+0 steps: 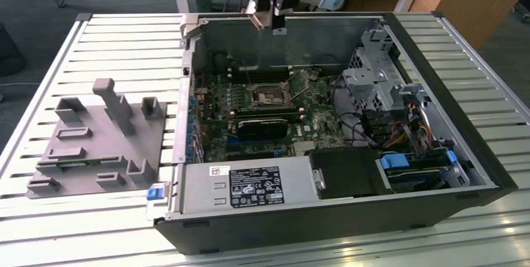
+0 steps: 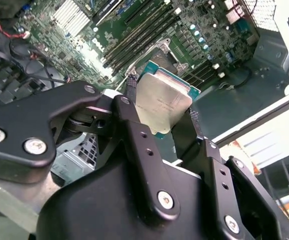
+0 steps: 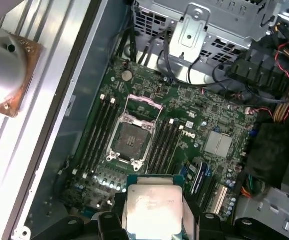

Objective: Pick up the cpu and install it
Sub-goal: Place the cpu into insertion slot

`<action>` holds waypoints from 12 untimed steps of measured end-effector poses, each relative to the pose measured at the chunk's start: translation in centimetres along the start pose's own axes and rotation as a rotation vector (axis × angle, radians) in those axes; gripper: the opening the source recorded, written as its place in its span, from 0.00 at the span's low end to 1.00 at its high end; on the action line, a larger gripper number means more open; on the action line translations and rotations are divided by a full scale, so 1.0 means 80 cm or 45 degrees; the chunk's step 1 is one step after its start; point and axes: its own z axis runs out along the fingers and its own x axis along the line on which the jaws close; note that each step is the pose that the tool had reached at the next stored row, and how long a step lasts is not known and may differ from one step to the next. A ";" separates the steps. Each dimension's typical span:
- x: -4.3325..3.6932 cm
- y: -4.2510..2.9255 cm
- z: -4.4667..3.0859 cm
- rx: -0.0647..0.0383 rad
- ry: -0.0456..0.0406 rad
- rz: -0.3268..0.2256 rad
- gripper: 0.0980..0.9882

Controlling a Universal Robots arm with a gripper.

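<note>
At the exterior view's top centre, the gripper (image 1: 278,23) hangs over the case (image 1: 290,236), clamped on the cpu (image 2: 162,102); pickup is done, the socket (image 3: 131,140) lies empty.

Small flat square cpu (image 2: 163,104): silvery-grey metal lid on a teal-green rim, lid facing both wrist views (image 3: 153,207). Gripped at two opposite edges by the black tool (image 2: 161,97), held in the air above the green motherboard (image 3: 194,125).
</note>
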 end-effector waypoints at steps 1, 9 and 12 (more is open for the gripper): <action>0.000 0.0000 0.0001 0.000 0.000 0.018 0.49; 0.000 0.0000 0.0010 0.003 -0.004 0.175 0.49; 0.000 0.0000 0.0015 0.004 -0.005 0.241 0.49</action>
